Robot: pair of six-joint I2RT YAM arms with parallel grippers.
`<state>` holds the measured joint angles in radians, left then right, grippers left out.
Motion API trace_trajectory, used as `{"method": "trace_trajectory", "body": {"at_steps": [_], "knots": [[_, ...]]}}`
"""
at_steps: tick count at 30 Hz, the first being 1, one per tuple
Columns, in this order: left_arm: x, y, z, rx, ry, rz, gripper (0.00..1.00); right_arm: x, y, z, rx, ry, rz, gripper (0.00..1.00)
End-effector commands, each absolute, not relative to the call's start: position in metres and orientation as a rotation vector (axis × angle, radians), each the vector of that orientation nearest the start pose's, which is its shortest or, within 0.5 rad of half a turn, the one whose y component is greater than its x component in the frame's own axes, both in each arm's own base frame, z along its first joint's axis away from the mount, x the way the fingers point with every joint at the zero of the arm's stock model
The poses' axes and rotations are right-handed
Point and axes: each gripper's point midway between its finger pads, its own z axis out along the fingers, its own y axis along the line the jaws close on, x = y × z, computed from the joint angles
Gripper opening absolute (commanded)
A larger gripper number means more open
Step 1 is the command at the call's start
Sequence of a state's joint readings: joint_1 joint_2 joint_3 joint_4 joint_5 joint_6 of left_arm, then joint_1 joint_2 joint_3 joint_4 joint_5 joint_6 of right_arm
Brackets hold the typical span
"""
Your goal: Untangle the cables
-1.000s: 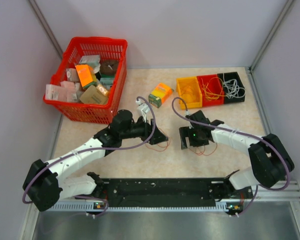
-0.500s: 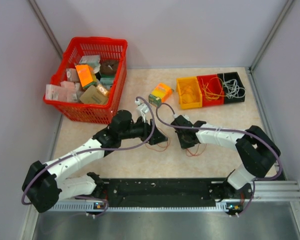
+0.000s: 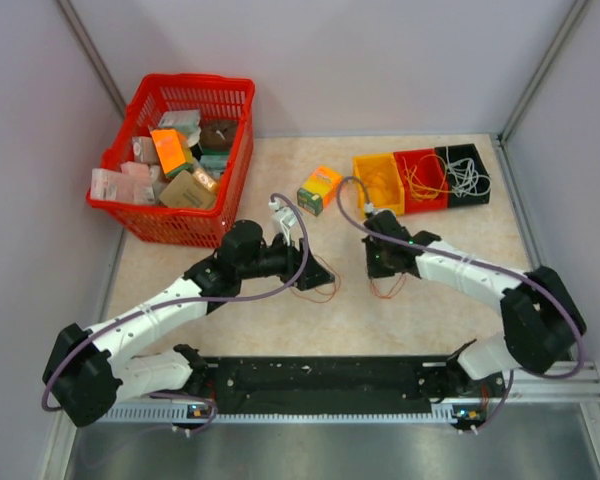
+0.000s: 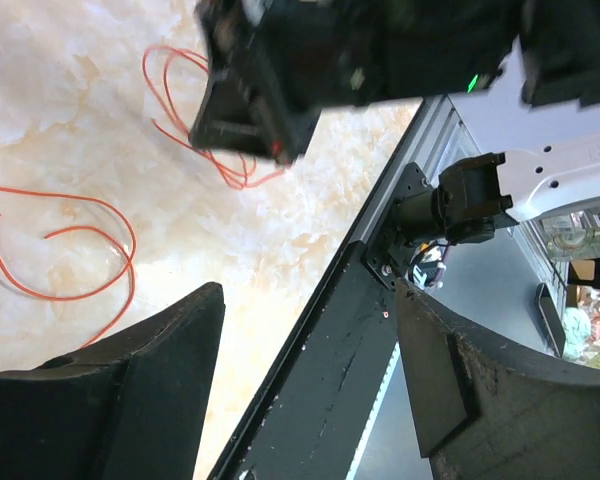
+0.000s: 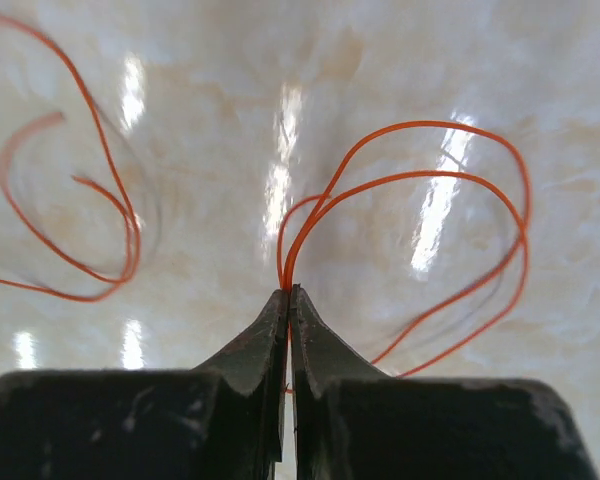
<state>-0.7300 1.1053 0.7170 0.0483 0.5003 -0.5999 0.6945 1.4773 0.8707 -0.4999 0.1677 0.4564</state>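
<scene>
Pinching an orange-red cable loop (image 5: 420,180) at its bend, the right tool (image 5: 288,300) is clamped tight on it above the table (image 3: 460,225). The left tool (image 4: 305,335) gapes wide beside a second orange-red loop (image 4: 80,250). Pulling away slowly and low should avoid snagging. No writing is legible.

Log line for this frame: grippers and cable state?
right gripper: shut on orange-red cable | left gripper: open, holding nothing | other orange-red loop: loose on table
</scene>
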Motion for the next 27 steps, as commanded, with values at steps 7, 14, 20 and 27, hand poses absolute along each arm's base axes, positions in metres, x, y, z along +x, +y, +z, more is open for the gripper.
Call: {"method": "trace_trajectory", "body": {"at_steps": [7, 14, 20, 27], "knots": [[0.188, -0.308, 0.227, 0.521, 1.975, -1.333, 0.73, 0.328, 0.189, 0.181, -0.043, 2.277, 0.633, 0.0], [0.188, -0.307, 0.223, 0.531, 1.986, -1.322, 0.73, 0.401, 0.182, 0.25, 0.009, 2.131, 0.66, 0.0], [0.189, -0.306, 0.219, 0.531, 1.997, -1.3, 0.73, 0.471, 0.176, 0.253, 0.016, 2.107, 0.586, 0.0], [0.195, -0.303, 0.211, 0.54, 2.017, -1.241, 0.73, 0.526, 0.183, 0.216, 0.0, 2.158, 0.528, 0.0]]}}
